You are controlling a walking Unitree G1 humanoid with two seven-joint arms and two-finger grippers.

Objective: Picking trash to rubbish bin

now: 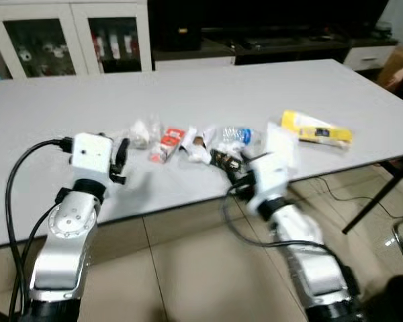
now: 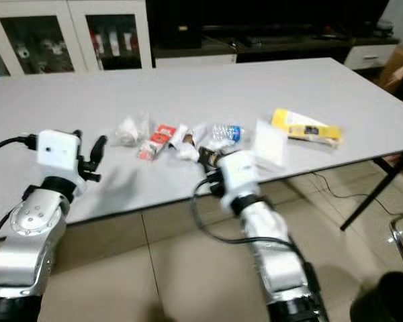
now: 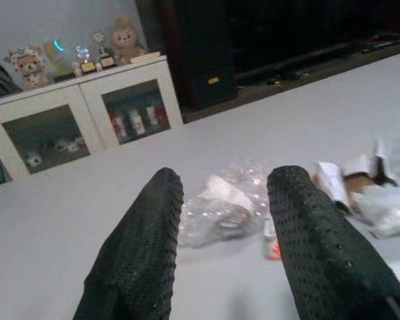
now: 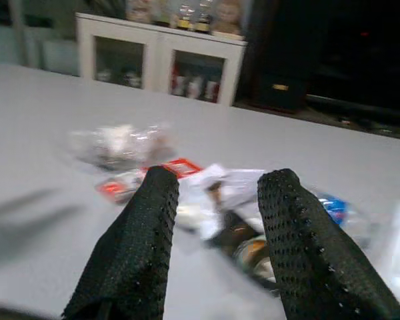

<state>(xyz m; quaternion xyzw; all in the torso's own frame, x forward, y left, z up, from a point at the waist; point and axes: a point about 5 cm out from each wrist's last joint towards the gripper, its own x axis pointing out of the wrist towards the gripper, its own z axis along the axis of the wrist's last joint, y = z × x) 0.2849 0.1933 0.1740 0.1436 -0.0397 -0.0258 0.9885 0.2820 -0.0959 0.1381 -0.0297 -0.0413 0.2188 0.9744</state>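
Observation:
A row of trash lies near the front edge of the grey table: a clear crumpled plastic bag, a red wrapper, white wrappers, a dark wrapper, a squashed water bottle and a yellow packet. My left gripper stands open above the table, aimed at the clear bag. My right gripper is open just short of the dark wrapper and white wrappers, fingers apart with nothing between them.
A white glass-door cabinet and a dark TV unit stand behind the table. A cardboard box is at the far right. Tiled floor lies under me, with a table leg and cable to the right.

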